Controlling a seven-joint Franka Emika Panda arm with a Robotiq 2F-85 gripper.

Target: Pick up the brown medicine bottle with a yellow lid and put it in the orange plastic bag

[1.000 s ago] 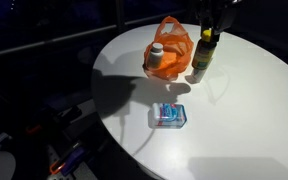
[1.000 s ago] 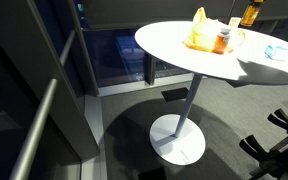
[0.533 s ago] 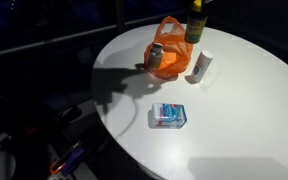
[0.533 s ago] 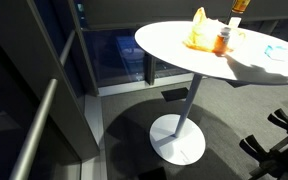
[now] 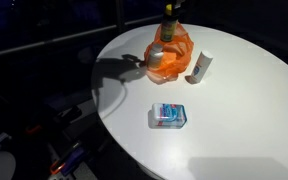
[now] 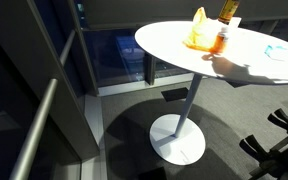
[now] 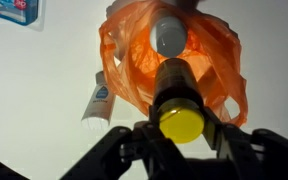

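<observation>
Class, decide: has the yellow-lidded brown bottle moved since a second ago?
Yes. In an exterior view the brown bottle moved left, from beside the orange bag to above it.

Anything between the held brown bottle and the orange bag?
Yes, a bottle: the gripper holds the brown bottle right above the orange bag, and a white-capped bottle sits at the bag's mouth and may crowd the drop; whether it's inside, I cannot tell. The white tube lies aside.

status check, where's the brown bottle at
Gripper shut on brown bottle. Bottle in the air over orange bag, not yet in. White-capped bottle right below, at the bag; white tube beside it.
</observation>
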